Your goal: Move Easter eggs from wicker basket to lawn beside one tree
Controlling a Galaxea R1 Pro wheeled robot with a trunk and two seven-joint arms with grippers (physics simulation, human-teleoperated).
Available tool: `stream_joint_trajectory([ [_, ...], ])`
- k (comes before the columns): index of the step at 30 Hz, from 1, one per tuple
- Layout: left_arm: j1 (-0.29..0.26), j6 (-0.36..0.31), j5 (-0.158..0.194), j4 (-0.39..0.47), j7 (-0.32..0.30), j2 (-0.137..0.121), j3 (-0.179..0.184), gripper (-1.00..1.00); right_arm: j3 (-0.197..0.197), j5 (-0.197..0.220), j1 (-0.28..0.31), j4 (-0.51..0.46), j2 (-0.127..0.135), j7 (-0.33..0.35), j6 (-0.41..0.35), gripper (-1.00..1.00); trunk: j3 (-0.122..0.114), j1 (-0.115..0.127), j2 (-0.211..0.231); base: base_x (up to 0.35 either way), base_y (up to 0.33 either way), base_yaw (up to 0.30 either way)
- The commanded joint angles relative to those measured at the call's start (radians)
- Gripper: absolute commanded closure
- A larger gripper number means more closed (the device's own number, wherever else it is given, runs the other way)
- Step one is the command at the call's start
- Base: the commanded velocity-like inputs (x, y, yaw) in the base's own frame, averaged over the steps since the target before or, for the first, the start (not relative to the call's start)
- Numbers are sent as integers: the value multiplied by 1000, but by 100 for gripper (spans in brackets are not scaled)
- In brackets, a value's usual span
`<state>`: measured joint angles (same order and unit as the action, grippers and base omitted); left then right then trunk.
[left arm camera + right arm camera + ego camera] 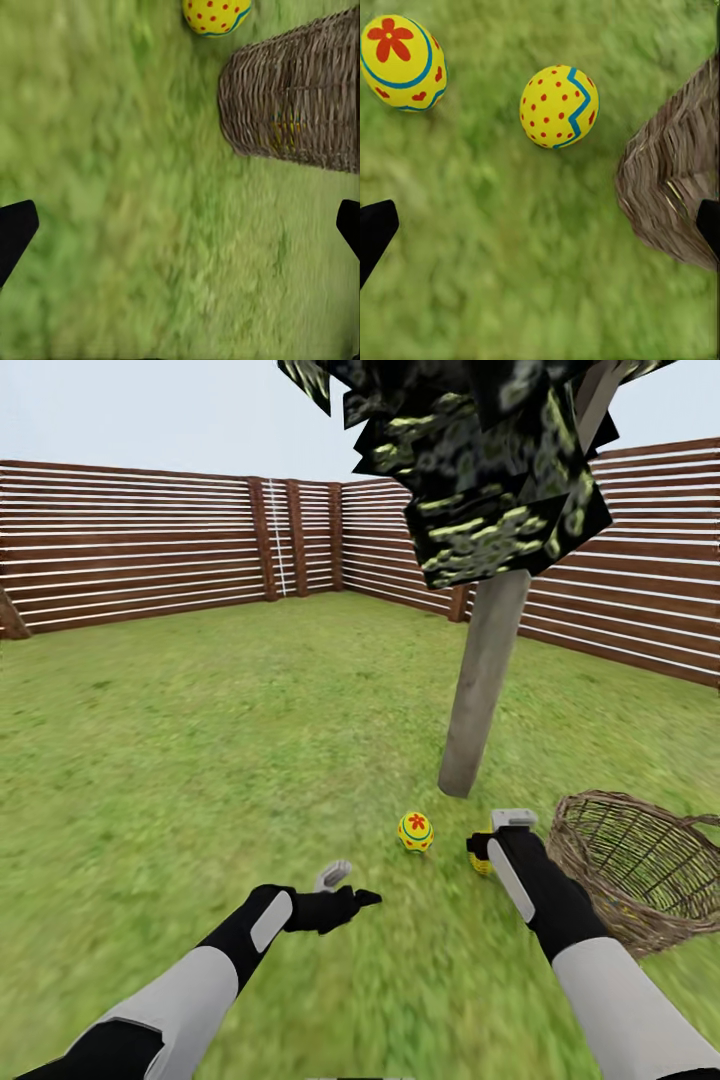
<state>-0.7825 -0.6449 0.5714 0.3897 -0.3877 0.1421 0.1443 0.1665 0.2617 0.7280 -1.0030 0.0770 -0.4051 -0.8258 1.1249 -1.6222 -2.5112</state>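
Note:
Two Easter eggs lie on the lawn [200, 760] near the foot of the tree [485, 680]. One has a red flower mark [415, 831] [401, 64]. The other has red dots and a blue zigzag [559, 105] [216, 15]; in the head view it is half hidden behind my right gripper [500, 838]. Just right of them stands the wicker basket [640, 880] [675, 195] [300, 97], and a yellow patch shows through its weave in the left wrist view. My right gripper [540, 229] hangs open over the grass beside the dotted egg. Lower left of the eggs, my left gripper [352, 887] [180, 229] is open and empty.
A brown slatted fence [130, 550] rings the garden, running close behind the tree on the right. Dark blocky foliage [480, 470] hangs low above the trunk. Open grass stretches to the left and ahead.

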Motion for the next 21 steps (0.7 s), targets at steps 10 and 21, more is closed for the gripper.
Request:
stream_joint_trajectory([
  [10,-1,97,1,-27,3,3,4,-100,1,12,26,-186,2,-73,-175,-100,-38,5,2,0,0,0],
  [21,-1,103,1,-31,3,3,3,-100,-60,25,131,-152,100,-90,-202,-100,-80,10,5,0,0,0],
])
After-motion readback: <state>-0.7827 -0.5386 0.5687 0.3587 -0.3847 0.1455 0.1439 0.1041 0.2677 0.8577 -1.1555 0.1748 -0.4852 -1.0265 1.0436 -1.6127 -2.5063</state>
